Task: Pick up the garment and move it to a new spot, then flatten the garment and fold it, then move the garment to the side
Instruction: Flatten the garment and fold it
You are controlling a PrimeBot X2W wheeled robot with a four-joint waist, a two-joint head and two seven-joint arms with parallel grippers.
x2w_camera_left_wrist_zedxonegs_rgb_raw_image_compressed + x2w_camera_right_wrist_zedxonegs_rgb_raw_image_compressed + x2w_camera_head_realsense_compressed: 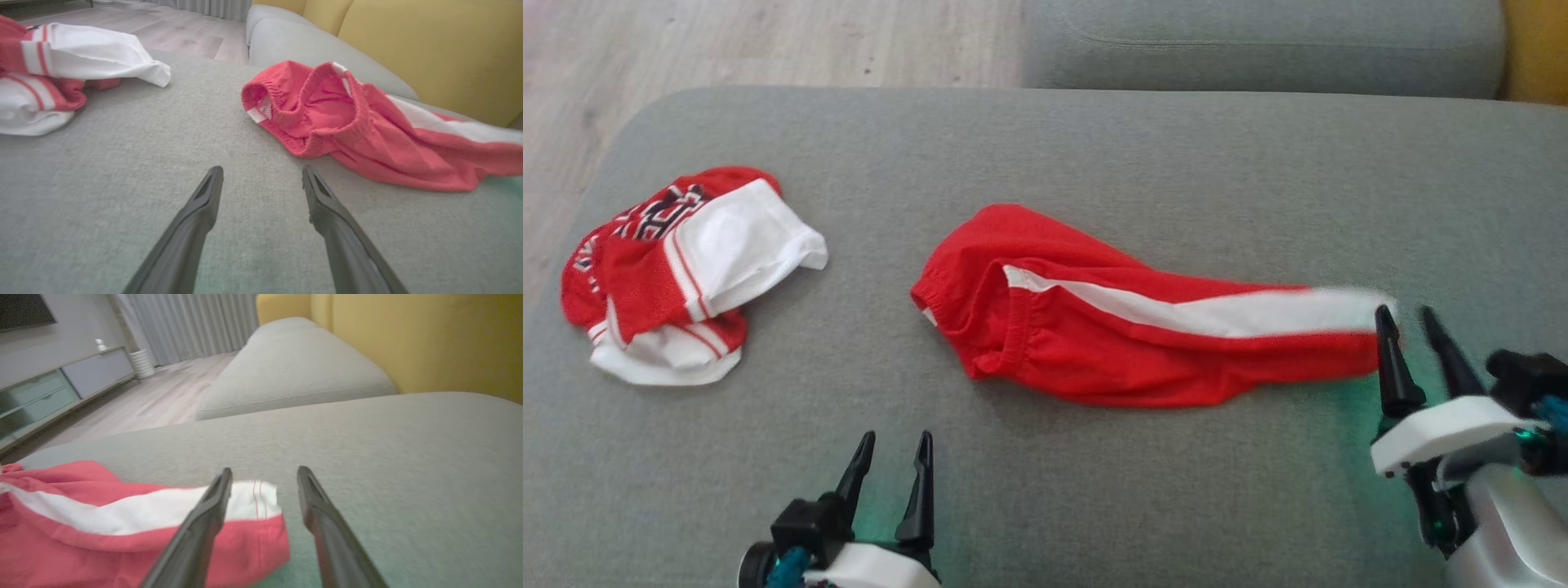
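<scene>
The garment, red shorts with a white side stripe, lies stretched out across the middle of the grey cushion, waistband to the left. My right gripper stands open at the hem end on the right. In the right wrist view the hem corner lies flat on the cushion, between and just under the spread fingers of the right gripper, and it is not pinched. My left gripper is open over bare cushion, short of the waistband. The left wrist view shows the left gripper with nothing between its fingers.
A crumpled red and white jersey lies at the cushion's left end, also seen in the left wrist view. A second grey cushion and a yellow backrest lie beyond. Wooden floor is past the far left edge.
</scene>
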